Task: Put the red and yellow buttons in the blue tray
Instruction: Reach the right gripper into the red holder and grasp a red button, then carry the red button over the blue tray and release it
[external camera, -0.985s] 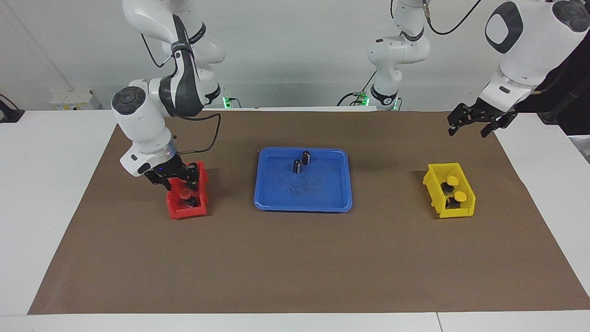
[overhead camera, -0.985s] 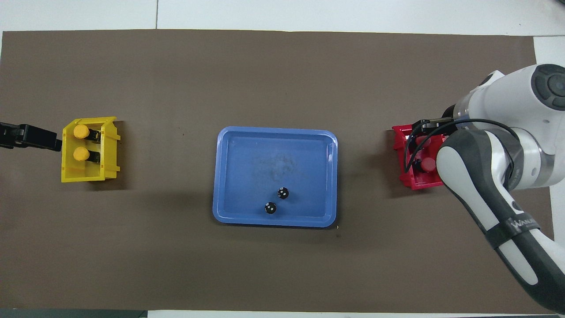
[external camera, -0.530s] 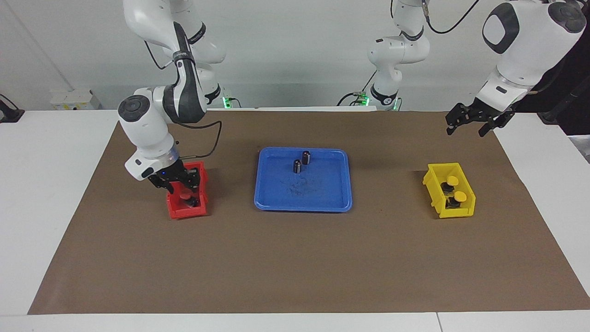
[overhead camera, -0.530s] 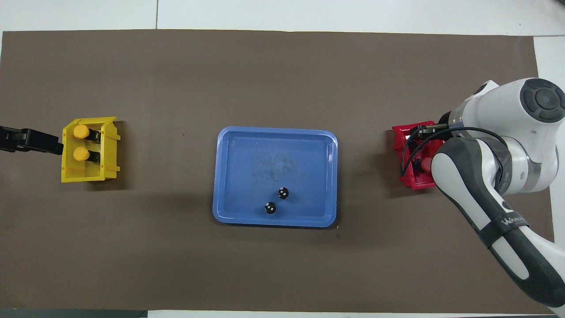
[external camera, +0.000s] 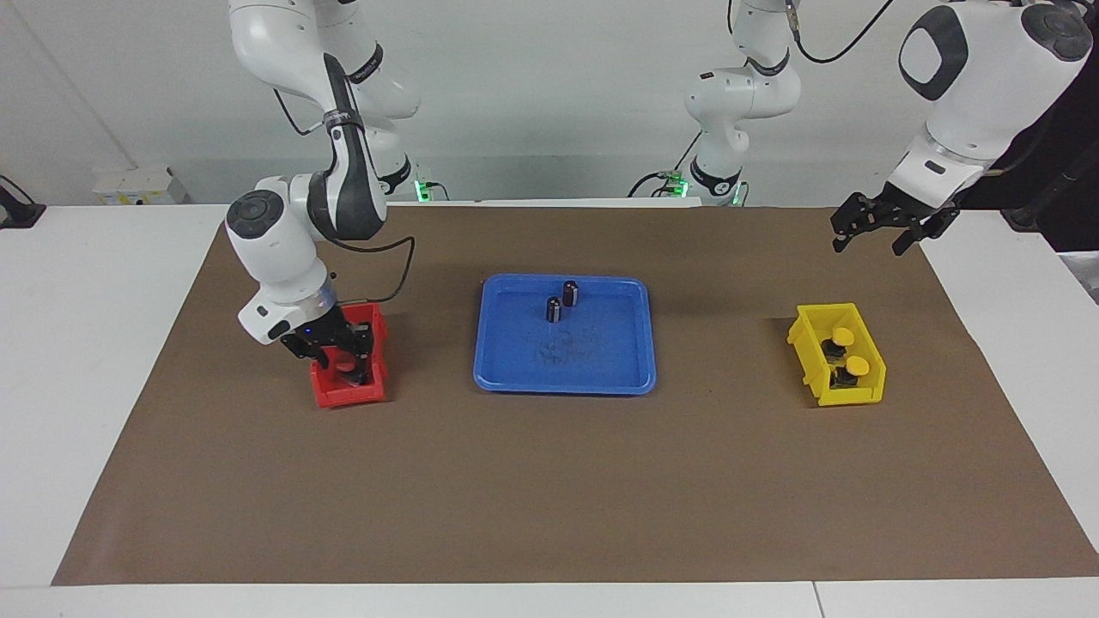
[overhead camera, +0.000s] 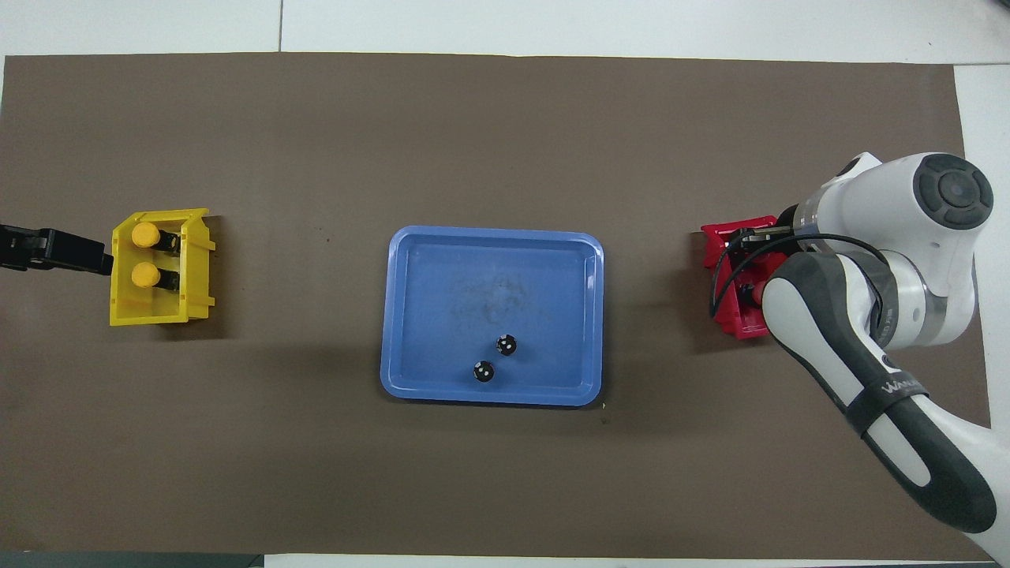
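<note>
The wide blue tray (external camera: 601, 369) (overhead camera: 442, 268) lies mid-table. One red button (external camera: 347, 365) shows inside the red bin (external camera: 330, 393) (overhead camera: 722, 244) at the right arm's end. My right gripper (external camera: 345, 354) is lowered into that bin, right at the red cap; from overhead the arm hides most of it. Two yellow buttons (external camera: 844, 336) (external camera: 857, 366) (overhead camera: 145, 233) (overhead camera: 144, 274) sit in the yellow bin (external camera: 807, 343) (overhead camera: 197, 268) at the left arm's end. My left gripper (external camera: 869, 240) (overhead camera: 51, 248) hangs open and empty above the mat's edge beside the yellow bin.
Two small dark cylinders (external camera: 571, 293) (external camera: 554, 309) (overhead camera: 506, 345) (overhead camera: 483, 371) stand in the blue tray on the side nearer the robots. A brown mat (external camera: 549, 498) covers the table under everything.
My right gripper has sunk deeper into the red bin, onto the red button, as its wrist drew in over the bin. The left gripper has barely shifted.
</note>
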{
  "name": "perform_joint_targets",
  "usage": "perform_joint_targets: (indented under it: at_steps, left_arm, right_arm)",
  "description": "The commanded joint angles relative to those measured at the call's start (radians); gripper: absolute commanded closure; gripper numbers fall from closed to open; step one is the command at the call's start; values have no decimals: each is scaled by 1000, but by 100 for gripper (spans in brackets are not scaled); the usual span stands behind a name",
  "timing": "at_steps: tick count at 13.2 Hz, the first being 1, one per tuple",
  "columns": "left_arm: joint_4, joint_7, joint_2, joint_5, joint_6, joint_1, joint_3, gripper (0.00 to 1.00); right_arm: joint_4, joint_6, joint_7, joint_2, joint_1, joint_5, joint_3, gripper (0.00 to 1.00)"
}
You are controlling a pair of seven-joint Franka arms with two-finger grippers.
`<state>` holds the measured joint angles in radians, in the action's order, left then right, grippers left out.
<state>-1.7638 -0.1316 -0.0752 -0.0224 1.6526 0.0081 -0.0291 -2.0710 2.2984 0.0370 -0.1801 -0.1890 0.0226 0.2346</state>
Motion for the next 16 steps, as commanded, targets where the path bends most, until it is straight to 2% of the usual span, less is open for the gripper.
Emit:
perform_joint_targets:
  at_steps: [1,4,5,7,9,11,12,14,16]
  left_arm:
    - [-37,10,-32,10,18,3,0,0]
    - [-37,12,-31,12,19,3,0,0]
    - [-37,12,-31,12,21,1,0,0]
    - [-36,12,-31,12,24,1,0,0]
    - [-36,10,-31,12,23,1,0,0]
    - [-36,12,-31,12,23,0,0,0]
    - [-34,10,-31,12,23,1,0,0]
    - [-36,12,-31,12,20,3,0,0]
    - [-34,12,-31,10,19,6,2,0]
  right_arm:
    - [-18,21,-32,5,-12,-24,8,45]
    - [-17,18,-43,5,-15,-24,8,78]
    - [-9,4,-43,5,-14,-23,8,85]
    - [78,-98,-42,-7,-10,-20,8,85]
    - [226,-248,-23,-36,12,-18,8,85]
    - [386,-383,90,-77,83,-15,9,85]
    - [444,-414,178,-100,142,-12,8,85]
    - [477,-389,394,-121,262,-9,8,85]
    - [418,-267,611,-137,404,2,6,85]
